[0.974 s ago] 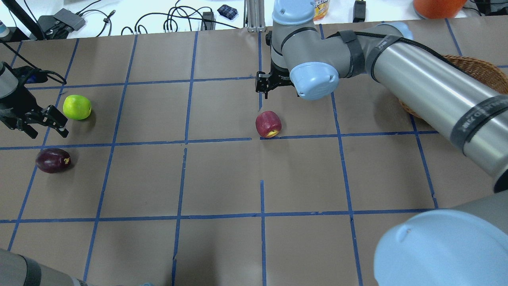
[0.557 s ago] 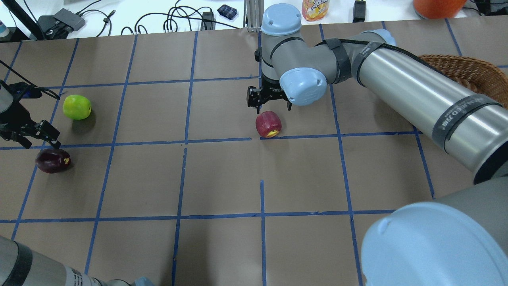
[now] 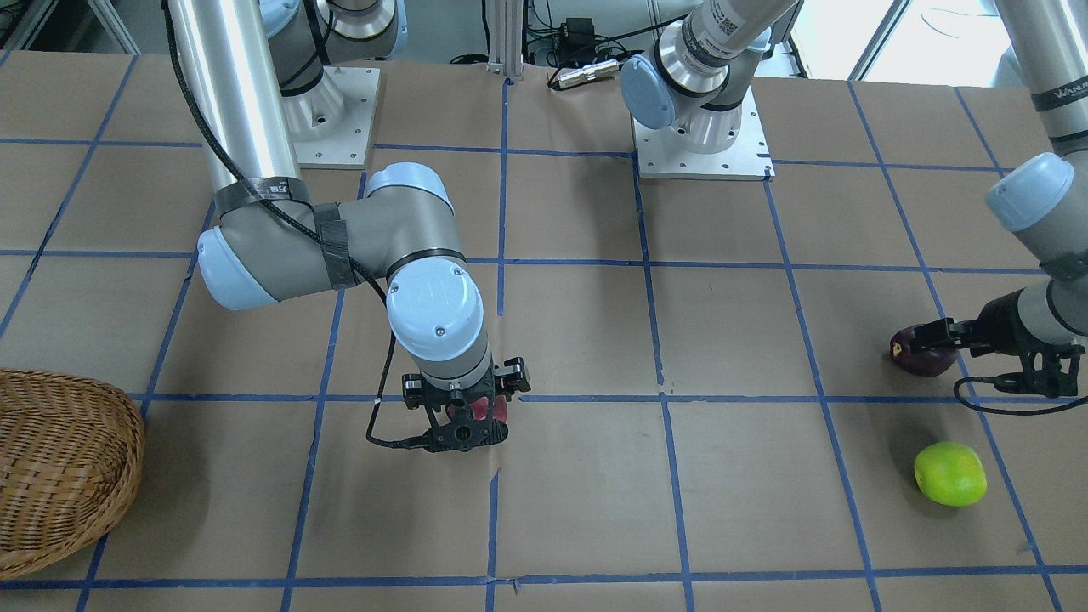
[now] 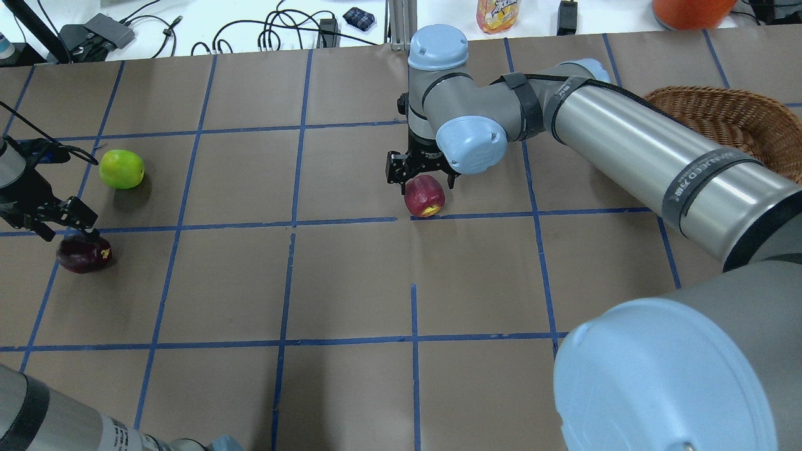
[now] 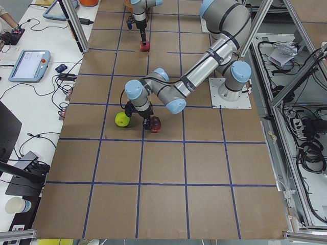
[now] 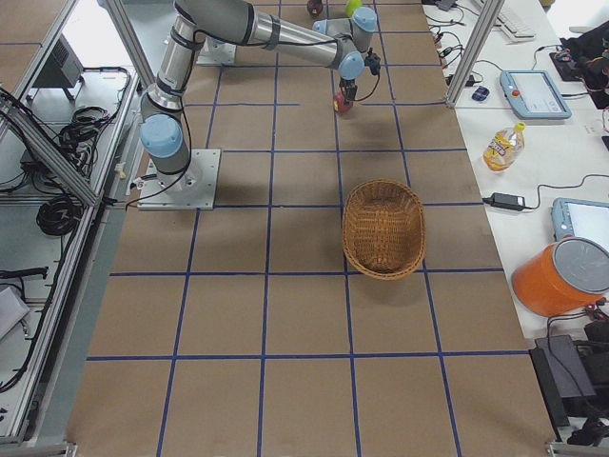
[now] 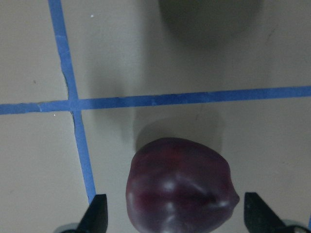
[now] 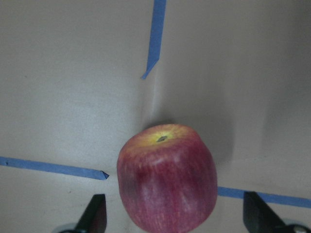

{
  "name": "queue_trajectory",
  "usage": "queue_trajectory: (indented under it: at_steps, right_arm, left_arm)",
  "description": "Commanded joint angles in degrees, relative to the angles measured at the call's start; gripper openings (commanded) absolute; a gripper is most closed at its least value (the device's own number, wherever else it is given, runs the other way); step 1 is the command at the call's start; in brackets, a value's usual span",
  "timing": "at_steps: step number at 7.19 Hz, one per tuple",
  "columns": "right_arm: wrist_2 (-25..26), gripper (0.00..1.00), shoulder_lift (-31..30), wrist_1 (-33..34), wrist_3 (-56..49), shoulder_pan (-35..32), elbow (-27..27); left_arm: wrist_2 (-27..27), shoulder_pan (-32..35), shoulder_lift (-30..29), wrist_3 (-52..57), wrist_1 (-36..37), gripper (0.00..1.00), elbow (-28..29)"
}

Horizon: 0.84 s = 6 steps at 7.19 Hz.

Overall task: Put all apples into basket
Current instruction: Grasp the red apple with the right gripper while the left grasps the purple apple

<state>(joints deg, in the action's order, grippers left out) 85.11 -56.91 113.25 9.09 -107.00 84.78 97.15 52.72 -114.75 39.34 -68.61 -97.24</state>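
R gripper (image 4: 420, 180) released, straddling red apple (image 4: 425, 196). L gripper (image 4: 65, 223) also released, straddling purple apple (image 4: 83, 253). Green apple (image 4: 121, 168) near it, basket (image 4: 720, 119) well apart on R side.

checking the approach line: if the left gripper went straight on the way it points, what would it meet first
The purple apple sits straight ahead of the left gripper, between its open fingers, so it would meet that first. The remaining gap is hard to judge.

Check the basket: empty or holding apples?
Empty: the basket shows bare wicker; red apple, purple apple and green apple sit on the table.
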Motion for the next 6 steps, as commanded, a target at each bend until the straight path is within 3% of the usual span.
queue_trajectory:
  at_steps: [1, 2, 3, 4, 5, 6]
  right_arm:
    - [0.1, 1.00, 1.6, 0.3, -0.1, -0.1, 0.0]
    - [0.1, 0.98, 3.1, 0.3, -0.2, -0.1, 0.0]
    - [0.2, 0.66, 3.0, 0.4, -0.1, -0.1, -0.1]
    - [0.4, 0.21, 2.9, 0.2, -0.1, -0.1, -0.3]
    - [0.9, 0.00, 2.1, 0.0, 0.0, -0.3, -0.9]
    - [0.8, 0.00, -1.4, -2.3, 0.1, 0.6, -1.4]
  left_arm:
    - [0.1, -0.2, -1.4, 0.1, -0.1, 1.00, -0.1]
    - [0.1, -0.2, -2.1, -0.1, -0.2, 1.00, -0.1]
    - [0.1, -0.2, -2.4, 0.1, 0.0, 1.00, -1.2]
    - [0.1, -0.2, -2.3, -0.1, 0.7, 1.00, -3.0]
    - [0.3, -0.2, -2.3, 0.5, 0.8, 1.00, -2.9]
    - [0.2, -0.1, -2.0, 0.8, 0.8, 1.00, -2.3]
